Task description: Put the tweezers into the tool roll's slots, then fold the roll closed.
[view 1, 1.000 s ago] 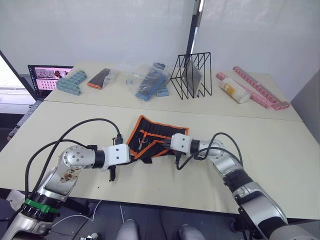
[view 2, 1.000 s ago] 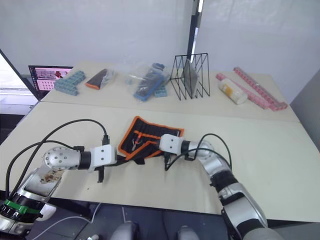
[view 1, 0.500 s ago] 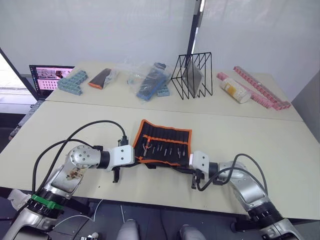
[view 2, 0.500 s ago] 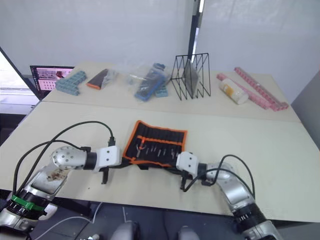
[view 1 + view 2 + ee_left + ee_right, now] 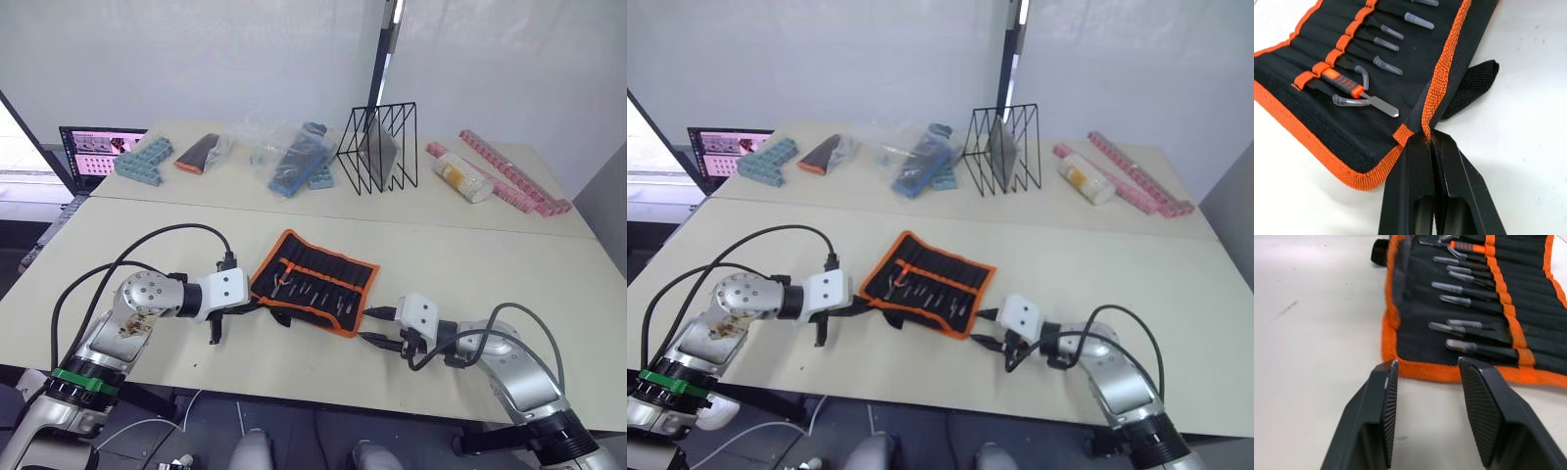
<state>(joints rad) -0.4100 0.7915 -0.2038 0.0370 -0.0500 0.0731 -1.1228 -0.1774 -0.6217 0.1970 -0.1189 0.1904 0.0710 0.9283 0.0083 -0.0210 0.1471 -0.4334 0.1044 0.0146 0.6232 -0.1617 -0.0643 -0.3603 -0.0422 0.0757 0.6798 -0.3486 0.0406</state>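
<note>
Tool roll (image 5: 315, 282) flat, unfolded on counter (image 5: 490, 264), tweezers (image 5: 1469, 328) in slots (image 5: 1347, 44). Left gripper (image 5: 1426, 142) pinching roll's orange edge. Right gripper (image 5: 1426, 396) spread, just beside opposite edge.

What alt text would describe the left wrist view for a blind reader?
The left end effector pinches the orange edge of an open black tool roll lying on a pale table. Slim tweezers sit in its slots.

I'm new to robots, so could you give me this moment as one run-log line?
tool roll: open flat, tweezers slotted | left gripper: shut on roll's edge | right gripper: open, off roll
</note>
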